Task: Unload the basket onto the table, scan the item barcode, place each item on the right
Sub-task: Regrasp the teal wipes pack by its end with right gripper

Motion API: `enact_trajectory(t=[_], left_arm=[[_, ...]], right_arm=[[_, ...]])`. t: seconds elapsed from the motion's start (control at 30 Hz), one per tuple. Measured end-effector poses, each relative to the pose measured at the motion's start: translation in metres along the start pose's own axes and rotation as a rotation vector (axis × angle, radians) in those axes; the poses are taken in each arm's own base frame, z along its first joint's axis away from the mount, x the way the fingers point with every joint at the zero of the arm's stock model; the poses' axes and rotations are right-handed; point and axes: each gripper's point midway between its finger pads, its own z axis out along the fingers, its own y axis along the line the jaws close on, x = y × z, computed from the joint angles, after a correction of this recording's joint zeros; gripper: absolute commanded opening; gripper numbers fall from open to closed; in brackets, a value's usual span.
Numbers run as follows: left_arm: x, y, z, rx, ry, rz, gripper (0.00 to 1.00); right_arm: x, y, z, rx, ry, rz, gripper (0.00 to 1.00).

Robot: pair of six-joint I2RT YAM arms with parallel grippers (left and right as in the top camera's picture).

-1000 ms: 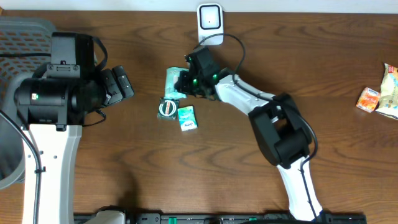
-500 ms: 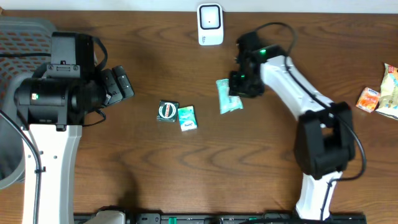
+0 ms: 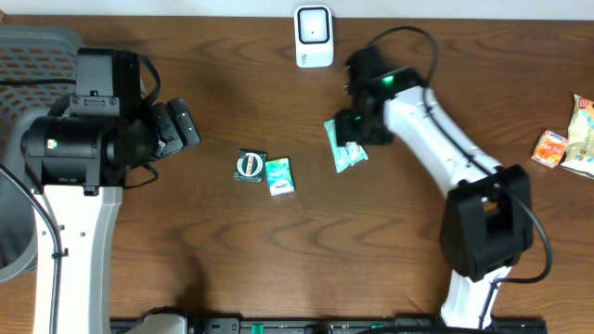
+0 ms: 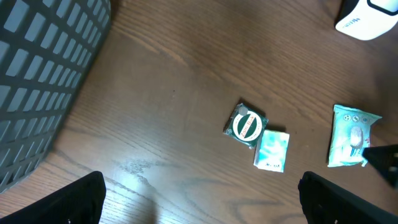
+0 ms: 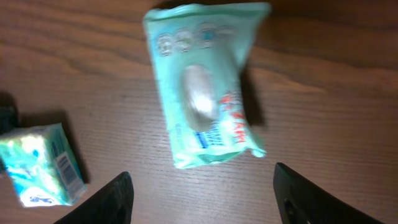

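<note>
Right side first: the right arm (image 3: 427, 130) reaches in over the middle of the desk (image 3: 186, 241), and the right jaws are spread, pinching nothing. From the wrist, both fingers (image 5: 115, 199) sit wide apart at the bottom of the view. The wipes pack (image 5: 205, 118), mint green, lies flat on the wood ahead of them, just let go. From overhead the pack (image 3: 345, 147) sits just below and right of the white scanner (image 3: 314, 35), which stands at the far edge.

There is open wood all along the near edge and between the two arms. Mid-desk, a small teal box (image 3: 278, 175) lies touching a dark packet with a round label (image 3: 250, 165), well apart from the pack. Two snack bags (image 3: 557, 147) hug the right edge.

Over on the left, the left arm (image 3: 74, 148) hangs near the grey basket (image 3: 37, 56) at the corner. The left jaws are spread wide, holding nothing. What is in the basket I cannot tell; only its lattice wall (image 4: 37, 74) shows.
</note>
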Motion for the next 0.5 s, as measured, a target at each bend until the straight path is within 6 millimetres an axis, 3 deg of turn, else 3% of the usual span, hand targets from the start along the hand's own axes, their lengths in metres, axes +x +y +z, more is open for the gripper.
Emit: enact_trajectory(t=[0.23, 0.5], left_arm=[[0.000, 0.000, 0.000, 0.000, 0.000, 0.000, 0.98], [0.000, 0.000, 0.000, 0.000, 0.000, 0.000, 0.97]], right_arm=[[0.012, 0.034, 0.010, 0.181, -0.106, -0.146, 0.77], [0.010, 0.018, 0.030, 0.298, -0.197, -0.148, 0.80]])
